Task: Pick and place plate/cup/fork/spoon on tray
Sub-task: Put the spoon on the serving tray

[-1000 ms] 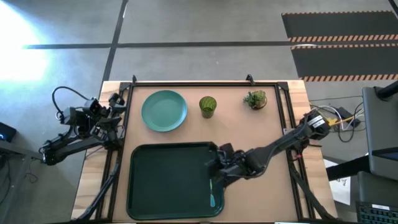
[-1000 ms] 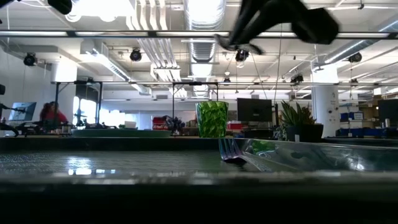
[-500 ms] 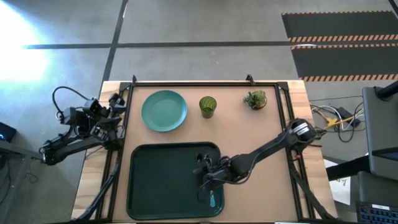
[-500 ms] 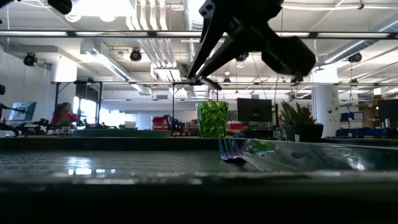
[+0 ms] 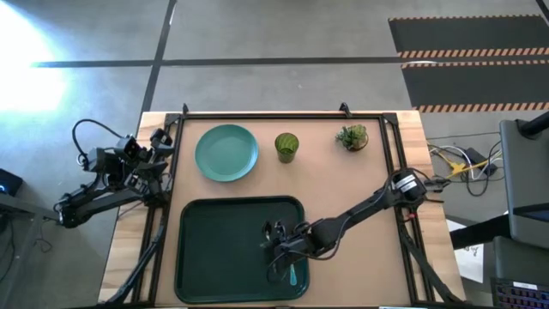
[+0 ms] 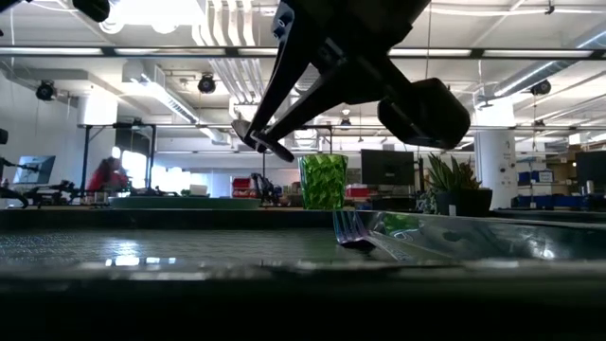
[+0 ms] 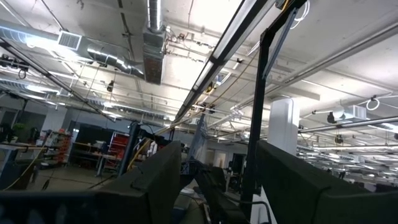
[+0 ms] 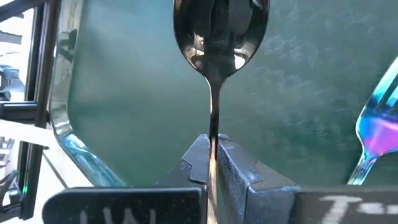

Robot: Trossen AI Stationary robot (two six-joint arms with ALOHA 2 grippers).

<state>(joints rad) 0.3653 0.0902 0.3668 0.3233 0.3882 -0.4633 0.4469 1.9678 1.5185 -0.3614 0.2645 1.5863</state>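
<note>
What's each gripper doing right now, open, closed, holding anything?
Left gripper: open, empty, parked off the table's left edge.
Right gripper: closed on the spoon, held above the tray.

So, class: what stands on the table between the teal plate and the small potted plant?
The cup, seen in the high view, between plate and potted plant.

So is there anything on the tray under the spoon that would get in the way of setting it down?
Nothing visible does. The right hand, shut on the spoon, holds it above bare tray floor. The fork already lies on the tray off to one side, apart from the spoon.
</note>
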